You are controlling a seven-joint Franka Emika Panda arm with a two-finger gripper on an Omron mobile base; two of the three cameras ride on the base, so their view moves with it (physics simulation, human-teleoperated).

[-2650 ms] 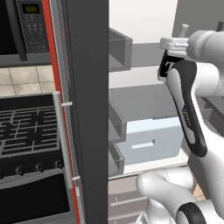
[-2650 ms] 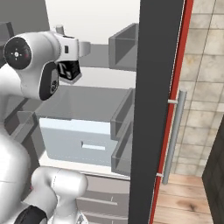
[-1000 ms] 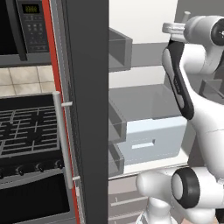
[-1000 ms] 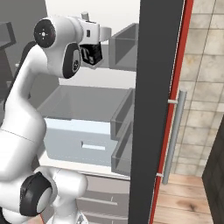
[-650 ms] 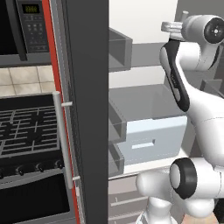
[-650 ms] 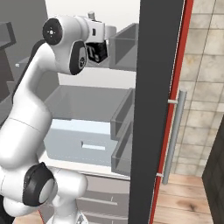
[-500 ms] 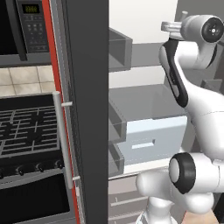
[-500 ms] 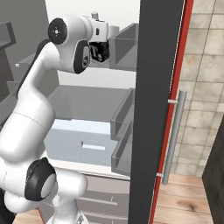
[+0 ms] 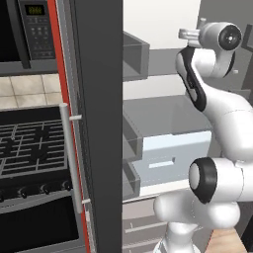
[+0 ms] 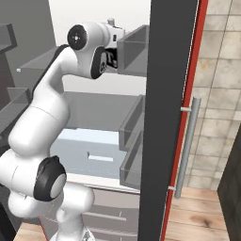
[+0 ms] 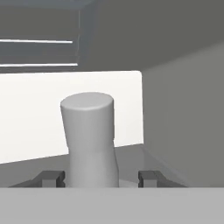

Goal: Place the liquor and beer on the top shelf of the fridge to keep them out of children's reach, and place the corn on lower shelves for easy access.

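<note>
Simulated kitchen: a black oven (image 9: 29,163) with microwave (image 9: 24,29) above stands left of the open fridge (image 9: 99,123), whose interior is pale. Inside the fridge, grey shelves (image 9: 163,116) lie above a white drawer (image 9: 168,158), and door bins (image 10: 134,52) line the door. The arm reaches high into the fridge, level with the upper bin. In the hand view, the claw (image 11: 99,177) sits at mid width, one tip on each side of a pale grey neck with a flat top, the liquor (image 11: 90,140), held between them.
</note>
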